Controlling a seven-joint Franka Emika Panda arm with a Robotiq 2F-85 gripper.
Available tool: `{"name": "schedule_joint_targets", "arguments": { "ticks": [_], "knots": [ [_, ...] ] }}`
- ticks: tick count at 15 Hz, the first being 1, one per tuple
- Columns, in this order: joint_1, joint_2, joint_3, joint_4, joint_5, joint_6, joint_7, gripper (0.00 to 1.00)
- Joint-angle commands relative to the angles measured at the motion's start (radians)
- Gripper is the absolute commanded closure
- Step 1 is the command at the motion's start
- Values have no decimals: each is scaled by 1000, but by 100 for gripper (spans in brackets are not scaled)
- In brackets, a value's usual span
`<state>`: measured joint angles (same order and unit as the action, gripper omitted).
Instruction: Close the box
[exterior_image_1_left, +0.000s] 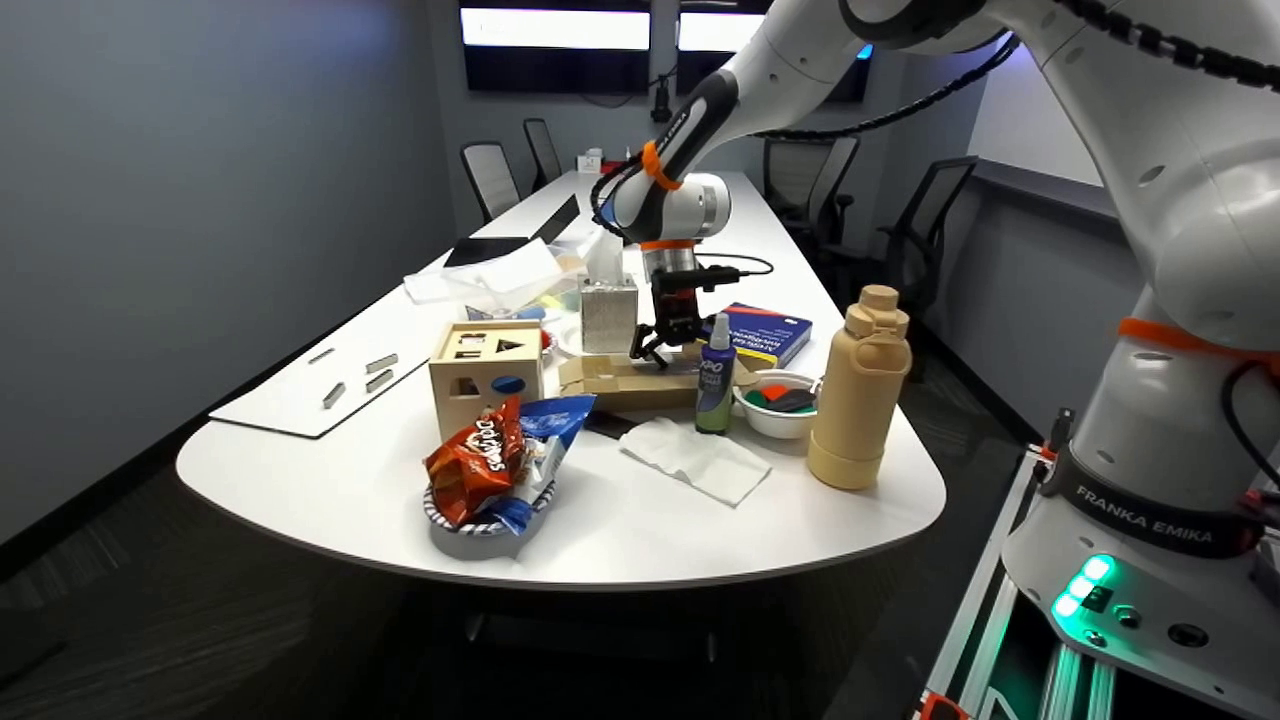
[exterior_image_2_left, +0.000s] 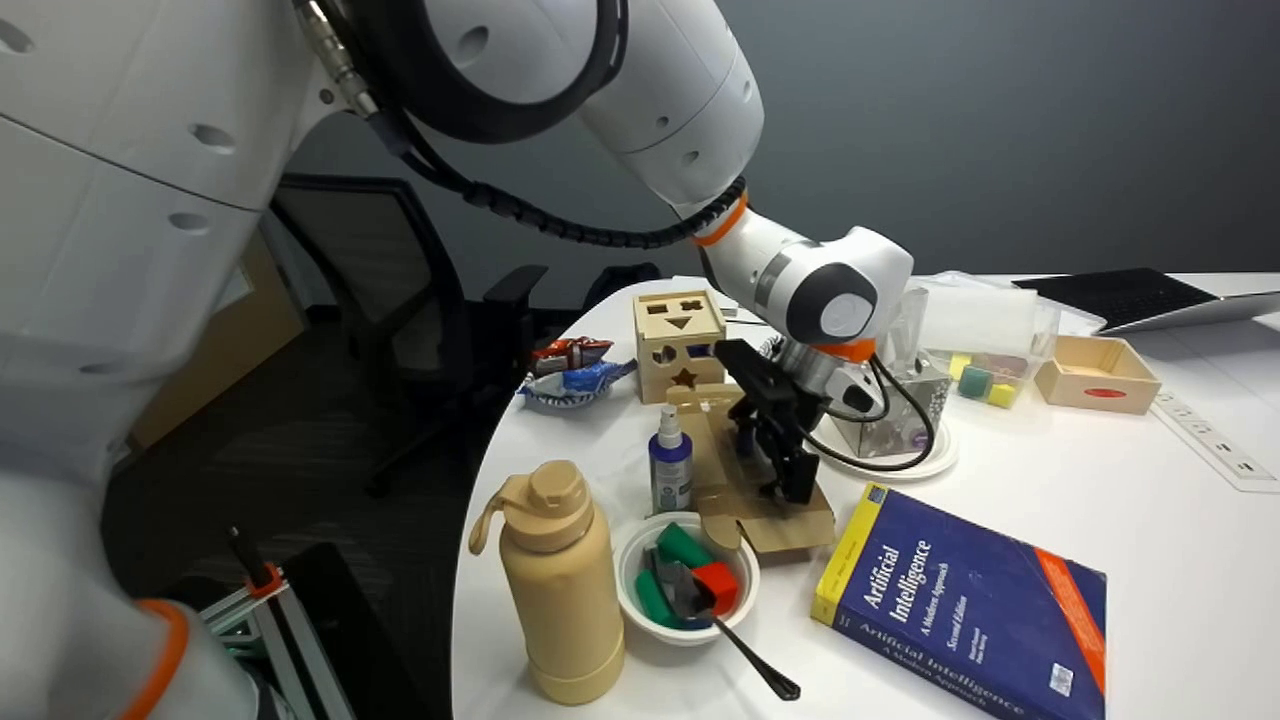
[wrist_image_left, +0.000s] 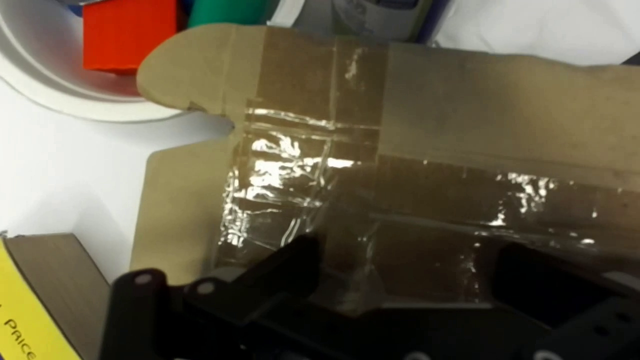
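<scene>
The box (exterior_image_1_left: 632, 394) is a low tan cardboard carton lying on the white table, seen in both exterior views (exterior_image_2_left: 775, 532). In the wrist view the box (wrist_image_left: 310, 150) shows shiny clear tape, a rounded flap and a squarer flap spread outward at the left end. The gripper (wrist_image_left: 407, 260) is open, its two black fingers wide apart over the taped cardboard with nothing between them. In an exterior view the gripper (exterior_image_1_left: 655, 352) is low over the box; whether the fingertips touch it I cannot tell. The arm hides part of the box.
The purple spray bottle (exterior_image_2_left: 670, 465) and white bowl of blocks (exterior_image_2_left: 632, 585) stand close beside the box. The wooden cube (exterior_image_1_left: 487, 370) is at one end, the blue book (exterior_image_2_left: 970, 600) near the other. The tissue box (exterior_image_1_left: 608, 315) stands behind. The tan jug (exterior_image_1_left: 862, 400) is nearby.
</scene>
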<state>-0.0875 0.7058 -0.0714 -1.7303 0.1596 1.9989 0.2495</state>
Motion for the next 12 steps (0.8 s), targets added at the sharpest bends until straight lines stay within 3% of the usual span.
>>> {"name": "schedule_joint_targets", "arguments": {
  "ticks": [1,6,12],
  "knots": [
    [-17,113,-10,-9,12,92,-37,0],
    [-13,98,-7,0,20,96,-46,0],
    [-1,-25,-5,-18,22,36,-25,0]
  ]
}}
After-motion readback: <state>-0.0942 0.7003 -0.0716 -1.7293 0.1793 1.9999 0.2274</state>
